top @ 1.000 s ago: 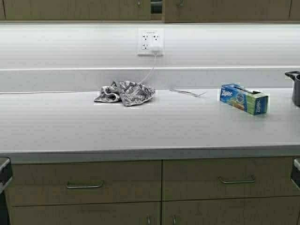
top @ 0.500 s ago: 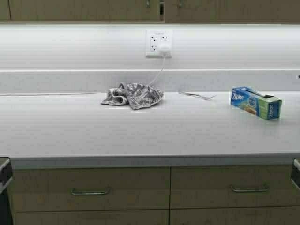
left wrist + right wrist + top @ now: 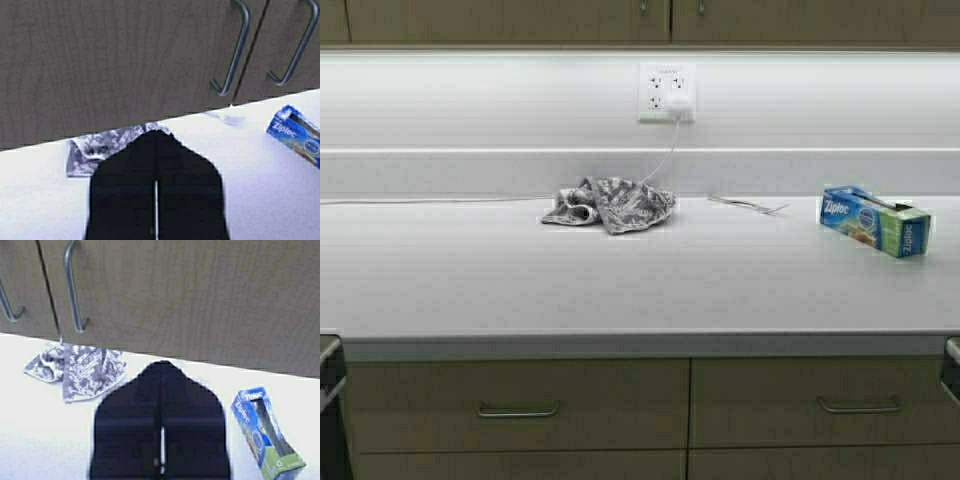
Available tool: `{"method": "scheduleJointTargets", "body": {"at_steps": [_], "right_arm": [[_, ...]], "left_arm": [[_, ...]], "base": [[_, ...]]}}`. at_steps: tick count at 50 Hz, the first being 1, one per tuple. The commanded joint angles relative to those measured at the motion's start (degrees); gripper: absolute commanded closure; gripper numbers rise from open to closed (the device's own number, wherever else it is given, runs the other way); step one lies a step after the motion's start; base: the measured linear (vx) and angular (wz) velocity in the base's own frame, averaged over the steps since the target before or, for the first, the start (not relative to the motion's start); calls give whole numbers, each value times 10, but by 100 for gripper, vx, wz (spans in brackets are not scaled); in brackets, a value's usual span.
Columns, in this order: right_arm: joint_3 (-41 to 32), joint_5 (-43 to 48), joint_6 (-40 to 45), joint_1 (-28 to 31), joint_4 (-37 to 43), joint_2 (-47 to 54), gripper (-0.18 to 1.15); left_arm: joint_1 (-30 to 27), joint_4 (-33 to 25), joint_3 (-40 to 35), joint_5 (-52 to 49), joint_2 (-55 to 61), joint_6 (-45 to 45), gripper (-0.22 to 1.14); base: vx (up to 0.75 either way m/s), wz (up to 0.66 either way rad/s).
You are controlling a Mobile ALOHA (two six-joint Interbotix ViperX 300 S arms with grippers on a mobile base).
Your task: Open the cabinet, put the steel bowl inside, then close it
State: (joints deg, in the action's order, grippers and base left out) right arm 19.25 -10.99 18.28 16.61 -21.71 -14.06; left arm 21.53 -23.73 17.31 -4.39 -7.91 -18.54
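Both grippers, left (image 3: 156, 200) and right (image 3: 161, 440), pinched closed on nothing, cabinet (image 3: 670, 20) doors closed, blue box (image 3: 875, 221) reads "Ziploc".

Left gripper (image 3: 156, 150): matte black, two broad flat fingers w/ angled shoulders tapering to a blunt tip; thin pale seam running down the middle; no markings or screws visible; right gripper (image 3: 161, 380): same black build, same stepped silhouette, pale slit low on the centre line; high view shows dark frame bits at both lower edges.
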Motion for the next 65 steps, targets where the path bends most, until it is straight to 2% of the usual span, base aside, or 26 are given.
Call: {"method": "scheduleJointTargets", "body": {"at_steps": [1,65], "right_arm": [[-4,4,1,-1,1,-13,91],[-1,2,-1,0,0,-12,91]], "left_arm": [[1,0,4,11,-18,-2,87],[2,0,7,12,-18,0,87]], "base": [[0,0],[0,0]]}}
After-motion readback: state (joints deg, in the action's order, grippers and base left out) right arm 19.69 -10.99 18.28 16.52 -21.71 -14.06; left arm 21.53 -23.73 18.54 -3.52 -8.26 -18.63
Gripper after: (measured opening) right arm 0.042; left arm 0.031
